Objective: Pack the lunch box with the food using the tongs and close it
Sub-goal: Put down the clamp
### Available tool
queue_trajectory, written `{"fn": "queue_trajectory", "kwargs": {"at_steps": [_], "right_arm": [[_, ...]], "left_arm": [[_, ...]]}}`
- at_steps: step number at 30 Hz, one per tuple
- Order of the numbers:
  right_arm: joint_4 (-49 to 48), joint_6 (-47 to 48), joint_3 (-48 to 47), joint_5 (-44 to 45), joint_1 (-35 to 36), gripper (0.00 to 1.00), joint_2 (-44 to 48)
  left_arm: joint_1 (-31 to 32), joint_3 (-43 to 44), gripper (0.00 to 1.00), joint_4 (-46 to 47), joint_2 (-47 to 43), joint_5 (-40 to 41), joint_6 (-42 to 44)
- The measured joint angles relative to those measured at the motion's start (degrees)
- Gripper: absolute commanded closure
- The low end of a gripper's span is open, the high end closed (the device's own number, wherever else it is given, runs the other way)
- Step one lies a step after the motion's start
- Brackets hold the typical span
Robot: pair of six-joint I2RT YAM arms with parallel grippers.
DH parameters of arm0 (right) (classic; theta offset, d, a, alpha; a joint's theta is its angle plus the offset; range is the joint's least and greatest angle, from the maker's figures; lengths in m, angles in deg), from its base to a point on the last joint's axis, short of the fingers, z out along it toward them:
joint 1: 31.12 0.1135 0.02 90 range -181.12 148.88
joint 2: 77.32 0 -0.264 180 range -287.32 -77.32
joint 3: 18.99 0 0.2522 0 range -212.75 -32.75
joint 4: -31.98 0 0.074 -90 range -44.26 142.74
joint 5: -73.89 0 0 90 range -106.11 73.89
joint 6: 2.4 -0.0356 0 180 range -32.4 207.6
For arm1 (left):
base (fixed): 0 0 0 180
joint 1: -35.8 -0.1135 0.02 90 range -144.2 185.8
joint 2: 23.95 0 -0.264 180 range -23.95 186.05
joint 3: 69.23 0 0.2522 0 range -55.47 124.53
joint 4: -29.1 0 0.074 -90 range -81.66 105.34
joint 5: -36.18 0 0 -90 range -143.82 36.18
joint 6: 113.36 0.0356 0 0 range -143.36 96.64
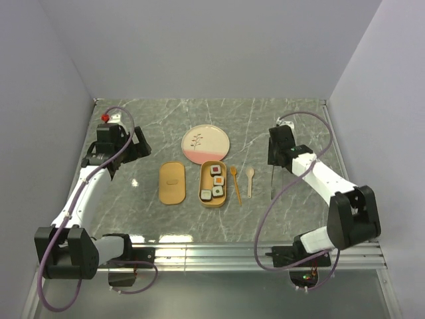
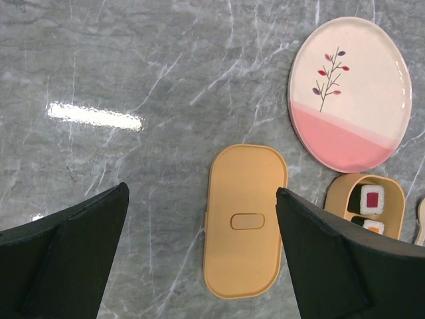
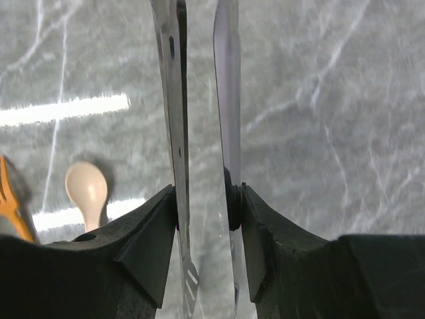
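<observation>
Table (image 1: 133,133): I see grey veined marble.
Plate (image 1: 206,143): round, glossy, touching the lunch box's far end.
Lunch box (image 1: 206,201): oblong tan plastic; flat lid (image 1: 172,183) lies left.
Left gripper (image 2: 199,266): fingers spread, empty.
Right gripper (image 3: 202,219): clasping the slim metal tongs (image 3: 226,100), right of the box.
Food (image 1: 216,171): rolls inside; count unclear.

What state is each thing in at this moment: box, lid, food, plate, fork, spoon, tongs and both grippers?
lunch box base: open, four sushi pieces inside.
lid: off, flat on the table left of the base.
plate: empty.
orange fork and beige spoon: lying on the table, untouched.
tongs: clamped in the right gripper.
left gripper: open, empty, above the lid.
</observation>
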Motion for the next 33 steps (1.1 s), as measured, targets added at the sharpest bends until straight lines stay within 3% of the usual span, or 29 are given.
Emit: {"fn": "queue_trajectory", "kwargs": {"at_steps": [19, 33], "right_arm": [[-4.37, 7.10, -21.70, -12.70, -9.07, 0.49, -27.39], [-2.54, 8.33, -26.23, -16.39, -10.27, 0.41, -34.18]], "left_arm": [[0.00, 9.14, 0.01, -0.55, 6.71, 0.37, 1.57], [0.00, 10.93, 0.01, -1.07, 8.20, 0.44, 1.77]]}}
